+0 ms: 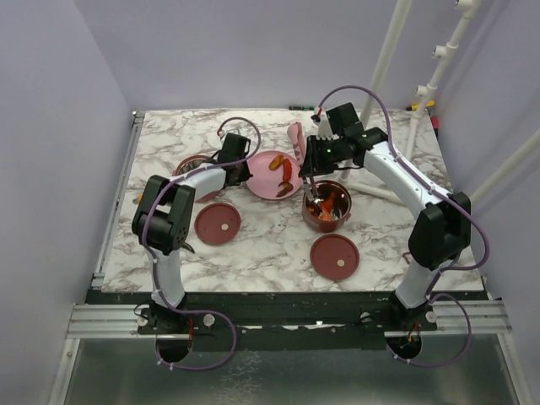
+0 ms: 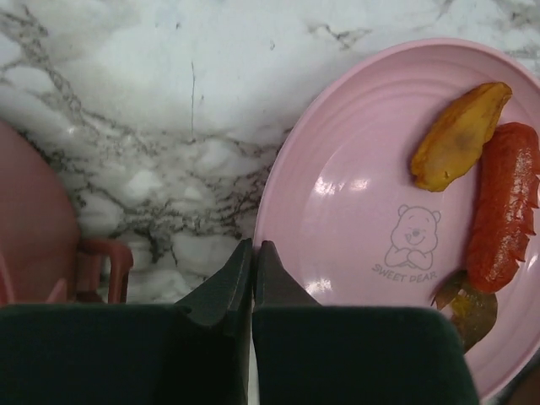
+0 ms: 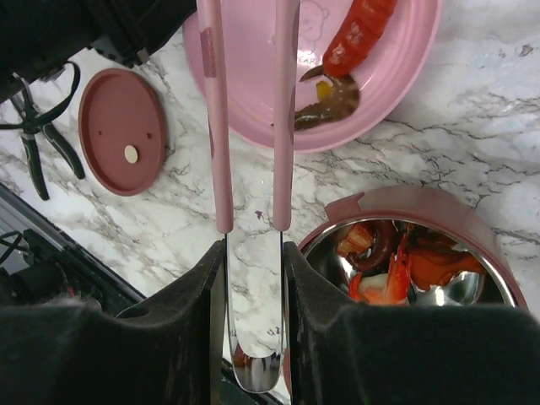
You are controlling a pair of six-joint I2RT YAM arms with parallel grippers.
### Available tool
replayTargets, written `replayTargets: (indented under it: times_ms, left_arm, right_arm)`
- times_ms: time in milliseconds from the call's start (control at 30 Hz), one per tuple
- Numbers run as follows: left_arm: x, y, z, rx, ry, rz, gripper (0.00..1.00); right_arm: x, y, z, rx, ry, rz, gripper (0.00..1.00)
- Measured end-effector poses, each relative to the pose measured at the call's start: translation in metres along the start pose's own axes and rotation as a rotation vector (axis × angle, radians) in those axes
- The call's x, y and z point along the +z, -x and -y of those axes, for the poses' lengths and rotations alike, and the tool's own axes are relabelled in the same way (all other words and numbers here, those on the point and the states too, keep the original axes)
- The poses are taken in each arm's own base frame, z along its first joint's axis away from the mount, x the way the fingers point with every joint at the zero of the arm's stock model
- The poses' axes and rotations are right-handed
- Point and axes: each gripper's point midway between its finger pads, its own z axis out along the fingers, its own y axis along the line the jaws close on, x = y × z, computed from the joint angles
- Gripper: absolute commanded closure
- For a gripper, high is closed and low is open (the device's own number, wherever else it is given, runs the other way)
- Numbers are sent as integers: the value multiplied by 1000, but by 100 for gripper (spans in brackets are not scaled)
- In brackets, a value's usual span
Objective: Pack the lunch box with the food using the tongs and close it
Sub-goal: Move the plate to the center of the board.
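Two tools are in play, so I take each in turn. My right tool [image 3: 253,253] is clamped on the tongs [image 3: 221,126] near their joined steel end. The two pink arms run straight out ahead of its fingers with a narrow gap between them, reaching over the pink plate [image 2: 337,211]; their tips run out of the wrist view. The open tier of the lunch box [image 3: 405,205] sits just beside that tool's fingers and already holds several red pieces of food [image 3: 384,257]. My left tool [image 2: 253,266] is clenched, its tips meeting at the plate's near rim; I cannot tell whether they pinch the rim or only rest there. Ahead and to the right of the left tool lie a red sausage [image 2: 506,202], a yellow wedge [image 2: 460,135] and a dark bit [image 2: 464,308]. I judge the step in hand to be fetching the next piece off the plate. To do it well I would steady the plate with the left tool and drop the tong tips astride the sausage across its short width. I would squeeze gently, since the skin looks slick and could shoot out. Then I would lift clear of the rim and let go low inside the tier. A second tier [image 2: 34,228] stands left of the left tool, and two maroon lids [image 1: 218,223] wait on the bench [image 2: 169,84].
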Motion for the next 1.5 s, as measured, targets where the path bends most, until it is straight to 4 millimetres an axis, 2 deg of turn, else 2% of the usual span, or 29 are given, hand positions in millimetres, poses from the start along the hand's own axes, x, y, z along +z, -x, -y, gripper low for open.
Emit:
replayTargets:
  times_ms: [67,167,267,400,500,633,800,967,1233,1400,1500]
  left_arm:
    - [-10,-9,-3,3,7,-4,94]
    - [-29,-23,-7,4,14,-9,73]
    - [-40,-29,-8,6,12,-7,48]
    - [-50,-30,-3,14,-5,2,37]
    - [-58,-31,0,19,-21,10,36]
    - [-79,-25,4,20,-53,38,34]
    - [-125,14,19,45,-132,165,34]
    - [-168,42,39,115,-257,263,34]
    - [-208,52,59,328,-406,334,33]
    - [-217,53,63,384,-436,353,33]
    - [-212,61,47,369,-340,385,32]
  right_arm:
    - [1,-6,-2,1,-2,-20,76]
    - [1,-17,-6,6,-10,-57,76]
    - [2,-29,-12,11,-17,-98,75]
    - [1,-52,-16,29,-37,-174,72]
    - [-2,-75,-19,46,-53,-243,72]
    - [-9,-102,-21,70,-77,-333,71]
    - [-19,-120,-22,83,-98,-408,69]
    - [-24,-120,-24,78,-98,-423,68]
    - [-21,-107,-31,61,-81,-454,65]
    - [-18,-92,-35,47,-77,-448,64]
    - [-13,-92,-34,53,-88,-479,63]
